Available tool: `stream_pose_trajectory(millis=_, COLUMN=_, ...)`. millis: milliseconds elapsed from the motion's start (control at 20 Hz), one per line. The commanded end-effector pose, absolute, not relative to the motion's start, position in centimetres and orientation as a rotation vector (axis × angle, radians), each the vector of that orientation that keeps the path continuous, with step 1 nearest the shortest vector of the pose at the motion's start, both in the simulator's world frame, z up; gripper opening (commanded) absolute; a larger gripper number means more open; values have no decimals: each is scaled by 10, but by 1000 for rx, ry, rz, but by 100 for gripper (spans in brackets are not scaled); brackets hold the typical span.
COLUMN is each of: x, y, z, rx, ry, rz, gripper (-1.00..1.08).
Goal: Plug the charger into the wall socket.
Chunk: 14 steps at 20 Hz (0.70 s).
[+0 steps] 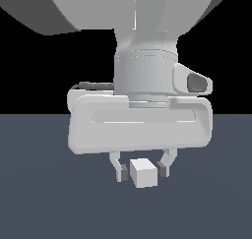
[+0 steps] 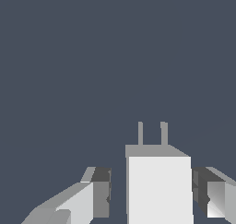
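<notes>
The charger (image 1: 143, 172) is a small white block resting on the dark floor, directly below the hand. My gripper (image 1: 142, 172) is open and straddles it, one finger on each side. In the wrist view the charger (image 2: 159, 191) shows two thin grey prongs (image 2: 152, 133) pointing toward the top of the picture. There my gripper (image 2: 150, 195) leaves a narrow dark gap between the left pad and the block's side, so that finger does not touch it. The wall socket is out of view in both frames.
A flat blue-grey floor (image 1: 44, 203) stretches around the charger, with a black background above it. The arm's large white body (image 1: 142, 75) fills the upper part of the exterior view.
</notes>
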State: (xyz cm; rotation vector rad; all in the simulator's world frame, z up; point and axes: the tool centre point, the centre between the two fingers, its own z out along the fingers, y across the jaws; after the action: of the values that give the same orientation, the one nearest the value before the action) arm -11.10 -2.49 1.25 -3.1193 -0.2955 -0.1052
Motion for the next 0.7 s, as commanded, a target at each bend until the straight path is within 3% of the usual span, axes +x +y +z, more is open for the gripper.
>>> stream_pose_trajectory(millis=0, x=-111, y=-25, z=12, rx=-3119, ry=-296, rz=-107, gripper=-100)
stream_pose_trajectory(millis=650, x=-109, y=-23, z=14, rx=-3121, ry=-281, rz=-106, gripper=-100)
